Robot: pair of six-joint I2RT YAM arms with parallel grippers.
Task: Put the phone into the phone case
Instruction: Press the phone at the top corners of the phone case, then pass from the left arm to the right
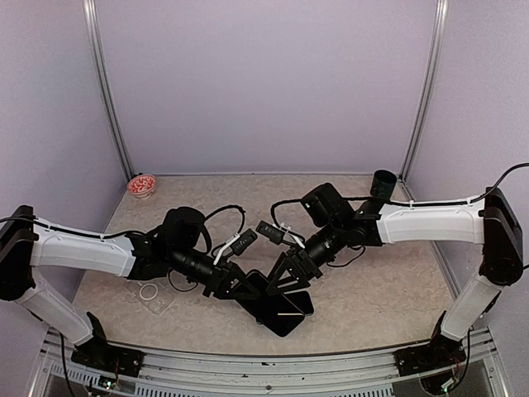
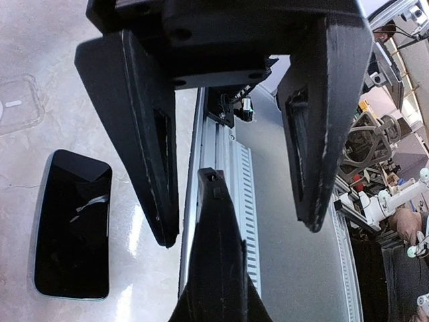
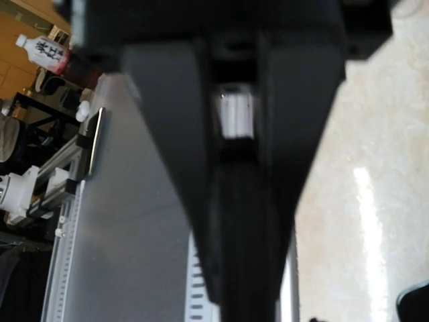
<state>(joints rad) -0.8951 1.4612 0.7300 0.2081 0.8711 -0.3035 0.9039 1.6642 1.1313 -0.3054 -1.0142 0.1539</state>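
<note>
The black phone (image 1: 285, 313) lies flat, screen up, on the table near the front edge; it also shows at the left of the left wrist view (image 2: 72, 225). The clear phone case (image 1: 155, 295) lies empty to its left, apart from it, and its corner shows in the left wrist view (image 2: 17, 104). My left gripper (image 1: 241, 289) is nearly shut, hovering just left of the phone. My right gripper (image 1: 277, 288) is open (image 3: 248, 295) with nothing visible in it. The left tip points between its fingers, above the phone's near end.
A small red-and-white bowl (image 1: 142, 184) sits at the back left. A dark cup (image 1: 383, 182) stands at the back right. The metal front rail (image 2: 224, 154) runs just beyond the phone. Black cables hang by both wrists.
</note>
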